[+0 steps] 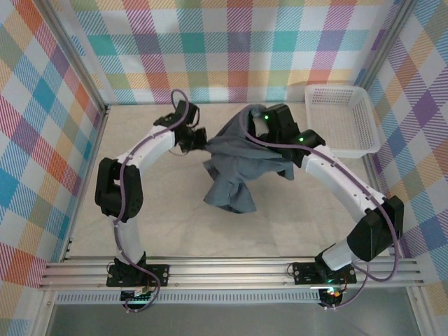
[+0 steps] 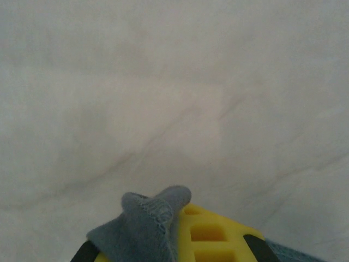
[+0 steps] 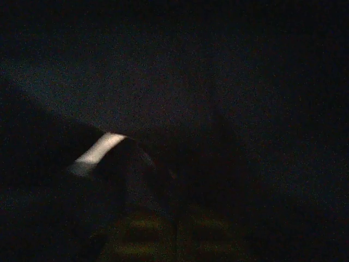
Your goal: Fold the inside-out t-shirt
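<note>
The inside-out t-shirt [image 1: 241, 157], dark slate blue-grey, hangs bunched above the middle of the table between my two arms. My left gripper [image 1: 201, 142] is shut on its left edge. In the left wrist view a nub of hemmed cloth [image 2: 158, 210] is pinched beside the yellow fingers [image 2: 210, 232], high above the pale table. The right arm's wrist [image 1: 280, 120] reaches into the shirt's top right, and cloth drapes over the gripper. The right wrist view is dark under cloth [image 3: 218, 109], and the dim yellow fingers [image 3: 142, 226] look pressed together.
A white mesh basket [image 1: 334, 87] stands at the back right corner. The beige table cover [image 1: 175, 217] lies bare below and in front of the hanging shirt. Plaid walls close in the back and sides. Metal rails [image 1: 231, 269] run along the near edge.
</note>
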You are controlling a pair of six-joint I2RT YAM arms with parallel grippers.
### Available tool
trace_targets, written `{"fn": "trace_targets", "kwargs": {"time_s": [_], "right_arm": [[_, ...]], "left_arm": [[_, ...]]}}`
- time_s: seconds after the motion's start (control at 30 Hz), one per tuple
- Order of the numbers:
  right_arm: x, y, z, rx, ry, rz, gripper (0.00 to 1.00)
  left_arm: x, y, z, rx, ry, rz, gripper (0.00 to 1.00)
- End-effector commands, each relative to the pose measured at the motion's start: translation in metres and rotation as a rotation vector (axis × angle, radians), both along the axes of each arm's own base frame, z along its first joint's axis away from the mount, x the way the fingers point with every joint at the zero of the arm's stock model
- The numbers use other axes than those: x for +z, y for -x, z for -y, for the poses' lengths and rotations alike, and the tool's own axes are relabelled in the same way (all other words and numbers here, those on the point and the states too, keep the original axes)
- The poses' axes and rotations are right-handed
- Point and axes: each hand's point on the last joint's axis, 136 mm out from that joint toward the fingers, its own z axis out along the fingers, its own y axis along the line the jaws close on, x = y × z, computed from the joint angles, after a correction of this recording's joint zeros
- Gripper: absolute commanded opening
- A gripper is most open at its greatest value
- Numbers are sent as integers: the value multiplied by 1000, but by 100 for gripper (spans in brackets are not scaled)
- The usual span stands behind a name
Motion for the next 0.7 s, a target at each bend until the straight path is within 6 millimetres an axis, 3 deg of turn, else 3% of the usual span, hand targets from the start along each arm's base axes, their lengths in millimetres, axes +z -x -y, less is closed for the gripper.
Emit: {"fn": "trace_targets", "kwargs": {"time_s": [0.0, 0.07, 0.1, 0.2, 0.3, 0.4, 0.5, 0.6, 0.67], "right_arm": [[53, -31, 30, -178, -36, 136, 0], [67, -36, 38, -194, -92, 139, 0], [73, -37, 37, -182, -123, 141, 0], [81, -37, 36, -178, -159, 142, 0], [82, -36, 32, -173, -206, 110, 0], [84, -33, 22, -138, -269, 76, 0], [86, -30, 12, -105, -330, 43, 0], [92, -29, 6, -83, -374, 28, 0], [97, -25, 1, -49, -396, 30, 0]], "left_arm": [[9, 3, -17, 67, 48, 75, 0], [7, 12, -25, 74, 66, 77, 0], [10, 15, -29, 76, 81, 78, 6], [42, 17, -36, 72, 163, 120, 53], [98, 20, -28, 17, 248, 212, 76], [151, 41, 19, -182, 385, 278, 81], [177, 76, 76, -419, 460, 292, 81], [174, 96, 115, -566, 430, 308, 83], [152, 80, 112, -495, 308, 289, 83]]}}
